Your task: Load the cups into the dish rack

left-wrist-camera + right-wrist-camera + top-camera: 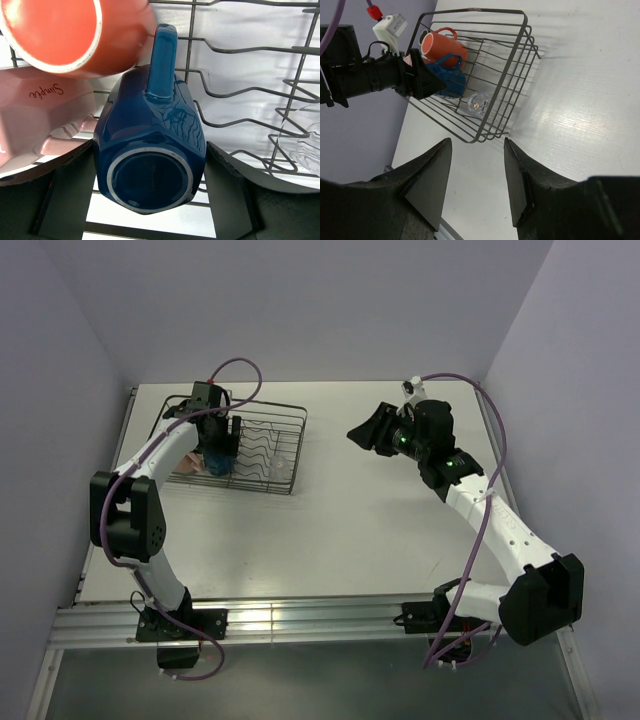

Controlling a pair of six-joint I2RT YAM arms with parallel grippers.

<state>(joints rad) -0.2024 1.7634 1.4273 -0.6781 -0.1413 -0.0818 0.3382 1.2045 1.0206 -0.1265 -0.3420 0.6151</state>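
left gripper (151, 147): fingers (70, 190) closed, it seems, on the sides of the blue mug (150, 175), which lies on its side in the dish rack (512, 75), base toward the wrist.
writing: "Simple" in black script on the pink mug (40, 120), upside down from here.
left arm: stretched forward, wrist dipped into the rack's left end.
right gripper (477, 145): fingers apart, nothing between them, hanging over the table (580, 110) right of the rack.
hard to see: glass tumbler (477, 104), a pale blur among the wires; orange mug (55, 30) cut off at the edge.
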